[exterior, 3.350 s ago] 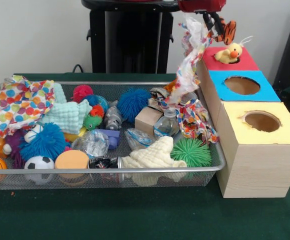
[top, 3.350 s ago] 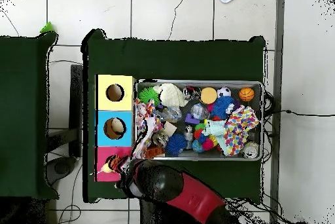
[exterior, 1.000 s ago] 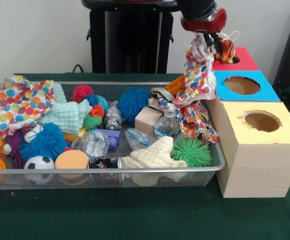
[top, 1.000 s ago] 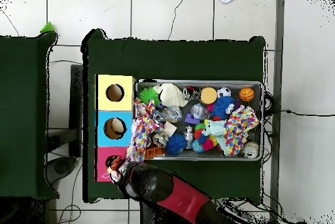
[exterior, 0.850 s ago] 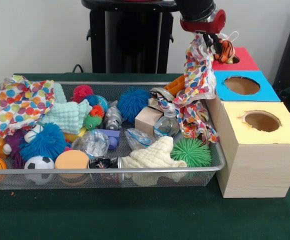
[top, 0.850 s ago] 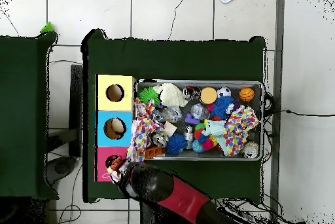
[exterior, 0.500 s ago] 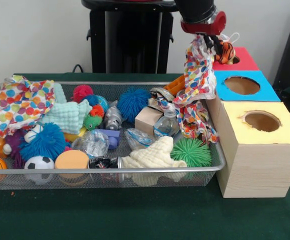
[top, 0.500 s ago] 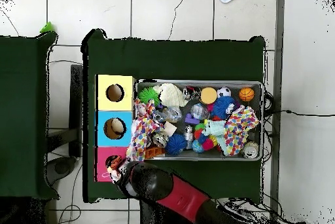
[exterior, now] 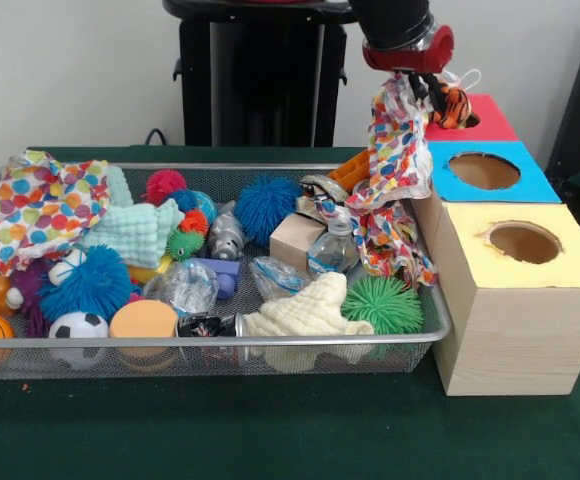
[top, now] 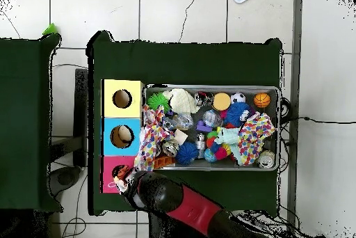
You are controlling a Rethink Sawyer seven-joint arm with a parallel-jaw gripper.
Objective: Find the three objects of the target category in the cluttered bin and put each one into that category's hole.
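My gripper (exterior: pixel 428 88) hangs over the near-left part of the red-surround box top (exterior: pixel 490 122). It is shut on a small orange striped plush toy (exterior: pixel 454 104) that hides most of the red-surround hole. A polka-dot cloth (exterior: pixel 394 145) is caught with the toy and trails down into the wire mesh bin (exterior: pixel 270 341). In the overhead view the gripper (top: pixel 126 177) and toy (top: pixel 122 174) sit over the red box top (top: pixel 109 163), right beside the bin (top: pixel 212 88). A yellow duckling shows only a little behind the toy.
The blue-surround hole (exterior: pixel 484 170) and yellow-surround hole (exterior: pixel 524 242) lie nearer the camera on the same row of boxes. The bin holds spiky balls, cloths, a plastic bottle (exterior: pixel 332 248), a small cardboard box (exterior: pixel 296 240) and an orange brick (exterior: pixel 354 168).
Since 3.4 s ago the gripper came down over the red box with the striped toy and cloth, and the duckling that sat at the red hole is now mostly hidden. Over the last second it barely moved.
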